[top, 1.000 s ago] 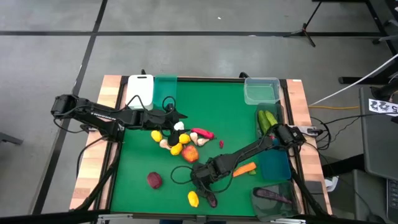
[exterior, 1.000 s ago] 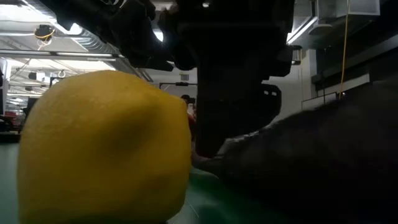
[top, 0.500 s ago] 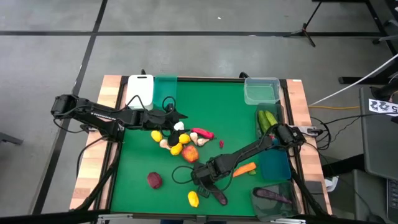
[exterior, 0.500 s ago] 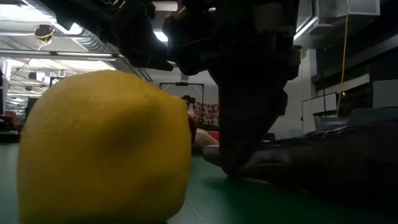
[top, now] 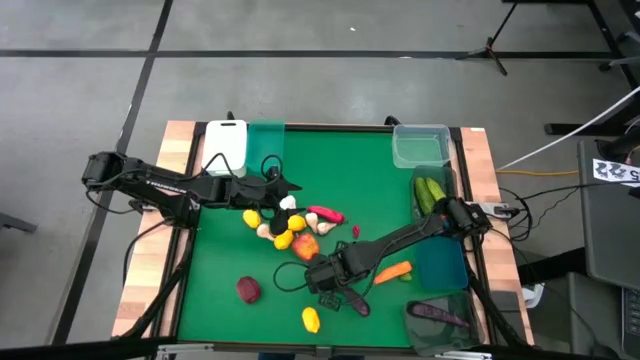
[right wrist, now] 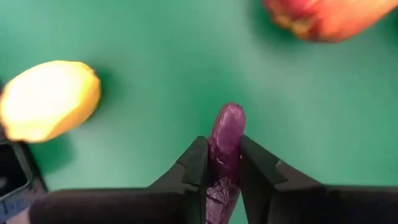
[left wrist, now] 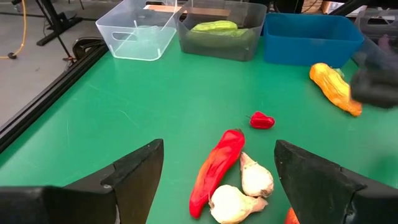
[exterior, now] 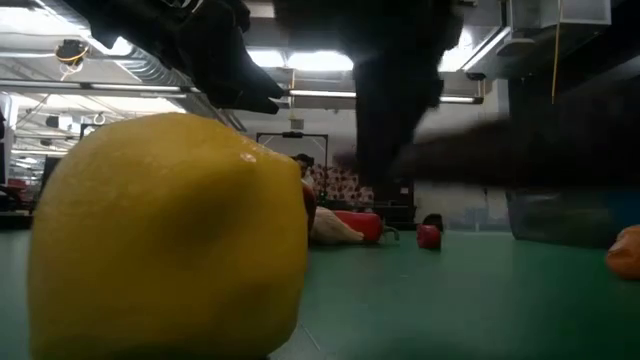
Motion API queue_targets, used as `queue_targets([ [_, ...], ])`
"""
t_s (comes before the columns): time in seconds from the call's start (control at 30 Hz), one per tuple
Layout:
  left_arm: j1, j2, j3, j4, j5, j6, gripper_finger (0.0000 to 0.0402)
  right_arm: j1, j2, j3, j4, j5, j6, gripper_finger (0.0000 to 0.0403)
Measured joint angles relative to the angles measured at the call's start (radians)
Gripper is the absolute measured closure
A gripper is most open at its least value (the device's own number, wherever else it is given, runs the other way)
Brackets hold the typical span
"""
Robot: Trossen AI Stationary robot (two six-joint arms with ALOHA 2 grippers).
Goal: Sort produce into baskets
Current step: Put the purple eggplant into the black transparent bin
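The right tool (right wrist: 222, 163) grips a purple eggplant (right wrist: 225, 138) above open green tabletop (top: 345, 170) near the front edge, a lemon (top: 311, 319) just beside it. The left tool (left wrist: 214, 171) hovers wide open and empty over the central produce cluster (top: 285, 228), close beside the teal bin at the back left.

eggplant (right wrist: 226, 134): glossy, smooth purple plastic | lemon (exterior: 165, 240): matt, finely pitted | table mat (top: 380, 190): matt green | clear bin (left wrist: 138, 28): translucent plastic | table edge (top: 180, 150): wood
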Motion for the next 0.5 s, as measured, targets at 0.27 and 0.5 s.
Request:
queue_targets([
  [0.27,0.000,0.000,0.000,0.000,0.000,0.003,0.0101,0.056,-0.001,0.281,-0.368,0.080,-0.018,0.0340],
  [0.5,0.000,0.000,0.000,0.000,0.000,0.003,0.0101,0.226,-0.012,0.350,-0.531,0.125,0.094,0.0332],
])
